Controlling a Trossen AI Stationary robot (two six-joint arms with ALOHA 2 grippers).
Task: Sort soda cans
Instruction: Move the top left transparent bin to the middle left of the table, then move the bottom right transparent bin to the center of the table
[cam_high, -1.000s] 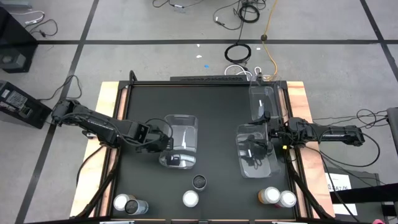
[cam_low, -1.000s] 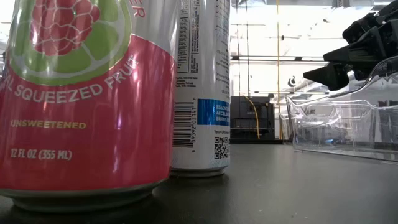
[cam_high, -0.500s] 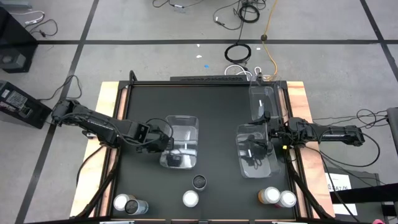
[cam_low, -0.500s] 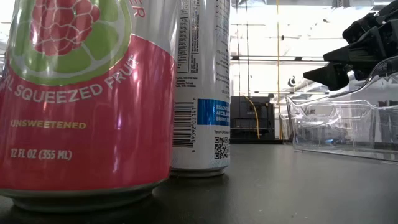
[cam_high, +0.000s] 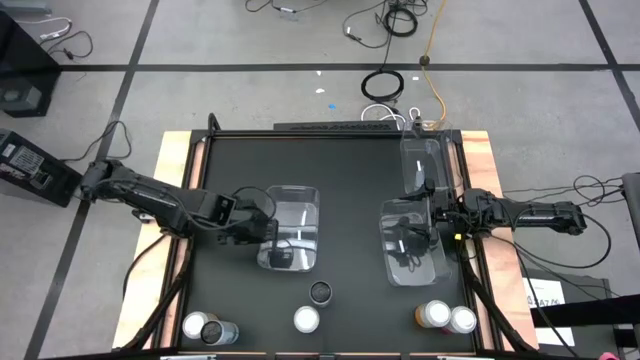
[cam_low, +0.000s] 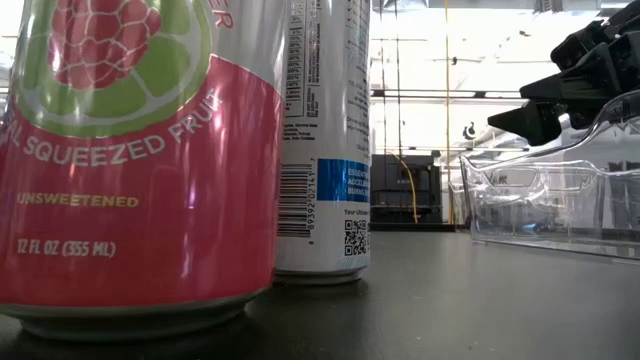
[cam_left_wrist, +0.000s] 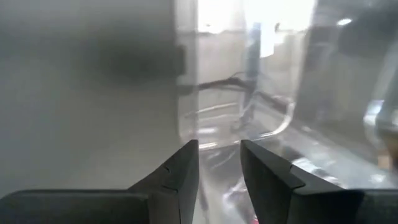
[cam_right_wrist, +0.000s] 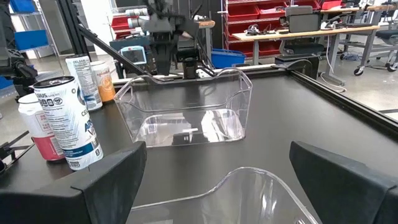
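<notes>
Since the earlier high view the left arm has risen slightly, and the left bin is about where it was; the right arm and every can are unchanged.

Left to right: the left gripper (cam_high: 268, 232) sits at the left wall of the left bin (cam_high: 292, 200). In the left wrist view its fingers (cam_left_wrist: 177, 177) stand part open with clear plastic between them, apparently having let go of the bin wall.

Along the near edge stand the cans: a pair at the left (cam_high: 208, 327), one silver-topped can (cam_high: 306, 319), one dark-topped can (cam_high: 321, 292) just ahead of it, and a pair at the right (cam_high: 446, 316) with an orange body showing. The low view shows a pink can (cam_low: 130, 160) and a white-labelled can (cam_low: 325, 140) close to the camera.

The right gripper (cam_high: 418, 220) rests over the right bin (cam_high: 425, 265), its fingers spread wide with nothing between them. A third bin (cam_high: 420, 160) lies at the far right.

Judged progress: all bins hold no cans, so sorting has not begun; all six cans remain to be placed.
</notes>
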